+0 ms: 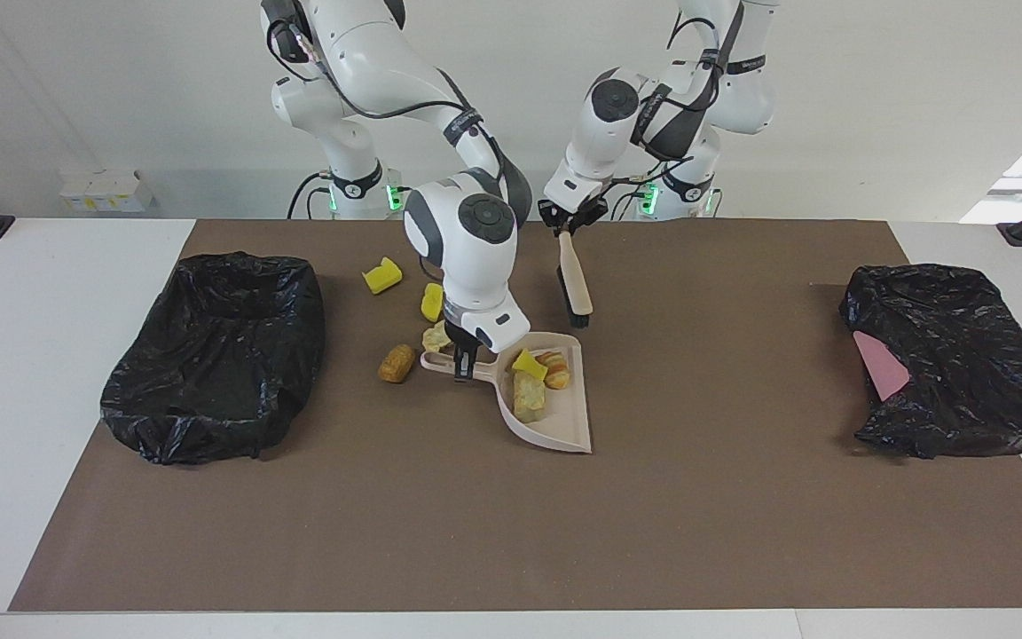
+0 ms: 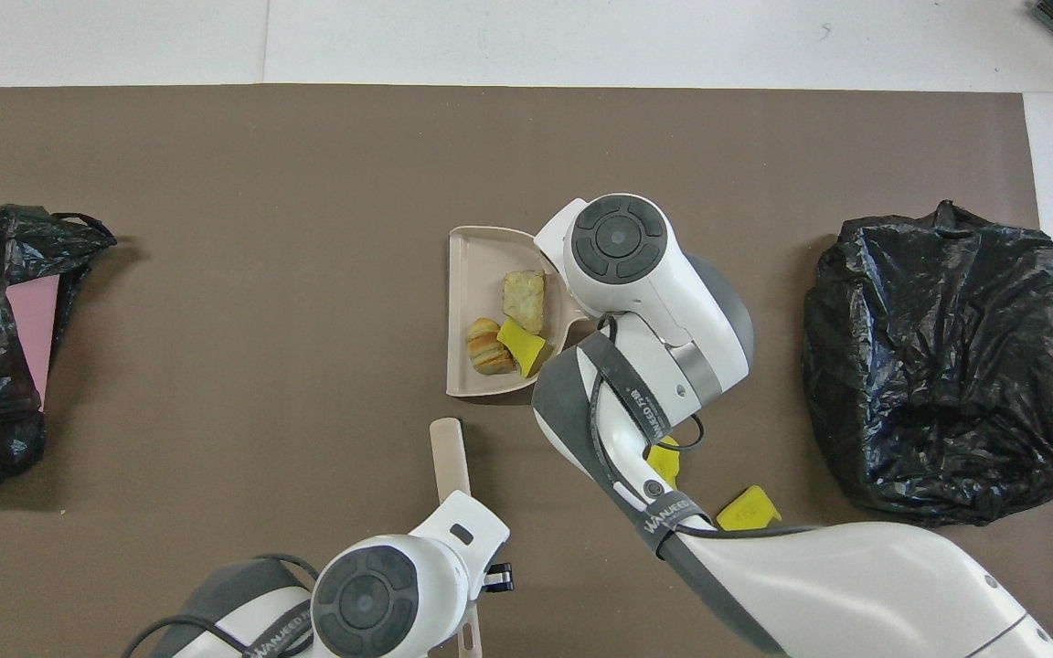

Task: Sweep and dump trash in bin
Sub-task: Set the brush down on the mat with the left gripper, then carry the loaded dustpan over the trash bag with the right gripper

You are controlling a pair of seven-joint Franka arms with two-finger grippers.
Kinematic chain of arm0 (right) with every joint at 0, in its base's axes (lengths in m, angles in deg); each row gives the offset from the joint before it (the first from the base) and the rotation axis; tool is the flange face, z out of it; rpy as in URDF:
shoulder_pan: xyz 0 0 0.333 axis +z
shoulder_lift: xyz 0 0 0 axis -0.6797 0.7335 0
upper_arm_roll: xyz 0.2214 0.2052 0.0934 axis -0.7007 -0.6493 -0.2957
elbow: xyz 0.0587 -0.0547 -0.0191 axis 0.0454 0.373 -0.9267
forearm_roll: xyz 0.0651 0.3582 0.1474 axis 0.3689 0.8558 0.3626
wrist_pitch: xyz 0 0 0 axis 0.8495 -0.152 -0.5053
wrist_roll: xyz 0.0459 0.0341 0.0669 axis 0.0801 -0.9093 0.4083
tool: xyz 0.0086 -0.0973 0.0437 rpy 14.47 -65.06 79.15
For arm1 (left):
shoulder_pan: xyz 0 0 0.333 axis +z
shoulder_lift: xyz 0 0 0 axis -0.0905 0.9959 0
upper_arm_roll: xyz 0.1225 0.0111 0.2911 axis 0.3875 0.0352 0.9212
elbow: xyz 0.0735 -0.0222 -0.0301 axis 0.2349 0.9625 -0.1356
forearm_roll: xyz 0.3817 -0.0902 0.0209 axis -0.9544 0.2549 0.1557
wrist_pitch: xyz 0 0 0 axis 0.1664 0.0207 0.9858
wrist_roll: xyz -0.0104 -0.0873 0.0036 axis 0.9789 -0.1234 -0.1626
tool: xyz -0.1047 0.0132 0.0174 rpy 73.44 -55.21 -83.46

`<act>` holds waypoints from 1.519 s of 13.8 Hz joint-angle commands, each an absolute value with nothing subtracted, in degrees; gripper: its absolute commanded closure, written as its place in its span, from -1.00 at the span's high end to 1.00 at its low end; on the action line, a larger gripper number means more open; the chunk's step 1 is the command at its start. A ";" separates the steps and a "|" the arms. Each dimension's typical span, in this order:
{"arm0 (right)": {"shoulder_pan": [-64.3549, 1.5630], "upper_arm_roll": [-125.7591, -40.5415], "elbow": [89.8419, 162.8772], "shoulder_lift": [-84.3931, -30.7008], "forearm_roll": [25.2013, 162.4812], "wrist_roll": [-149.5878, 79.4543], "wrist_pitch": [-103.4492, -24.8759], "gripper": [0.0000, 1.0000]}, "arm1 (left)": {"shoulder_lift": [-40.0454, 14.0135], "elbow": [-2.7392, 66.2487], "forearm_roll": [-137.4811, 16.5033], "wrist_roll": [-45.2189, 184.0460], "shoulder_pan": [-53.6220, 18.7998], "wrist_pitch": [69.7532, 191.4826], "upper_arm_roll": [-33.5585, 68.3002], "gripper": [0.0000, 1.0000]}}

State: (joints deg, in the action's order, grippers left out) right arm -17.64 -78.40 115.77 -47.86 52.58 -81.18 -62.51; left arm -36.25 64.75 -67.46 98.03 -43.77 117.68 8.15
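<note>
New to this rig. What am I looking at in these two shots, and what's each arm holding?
Two white robot arms work at a table with a brown mat. One camera faces them; the other looks down from above their own end.

The right claw grips the handle of a beige dustpan, which holds three trash pieces. The left claw holds a brush roughly level, bristles on the mat beside the pan.

Four pieces lie on the mat: two yellow wedges, a pale lump, a brown lump. A black-bagged bin sits at each end.
</note>
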 commanded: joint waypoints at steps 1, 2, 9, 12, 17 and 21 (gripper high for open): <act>-18.39 -78.85 115.51 -47.84 52.27 -81.30 -63.55 -1.00 | -37.05 69.76 -68.40 104.31 -48.68 124.57 8.71 -1.00; -18.39 -78.85 115.51 -47.84 52.27 -81.30 -63.55 -1.00 | -37.05 70.56 -68.40 105.72 -49.22 126.08 8.71 -1.00; -19.18 -78.85 115.33 -47.84 52.44 -81.30 -63.55 -1.00 | -34.77 63.73 -72.00 100.05 -39.14 123.64 8.88 1.00; -19.44 -78.85 115.07 -48.02 52.53 -81.38 -63.46 -1.00 | -33.19 59.33 -72.09 91.36 -31.06 122.14 8.88 1.00; -22.51 -78.85 115.50 -52.13 55.24 -81.30 -62.23 -1.00 | -26.51 49.84 -73.22 74.48 -18.05 119.51 8.88 1.00; -28.65 -78.85 116.47 -58.11 55.61 -84.28 -57.32 -1.00 | -21.86 37.81 -76.48 62.96 -8.73 109.25 8.97 1.00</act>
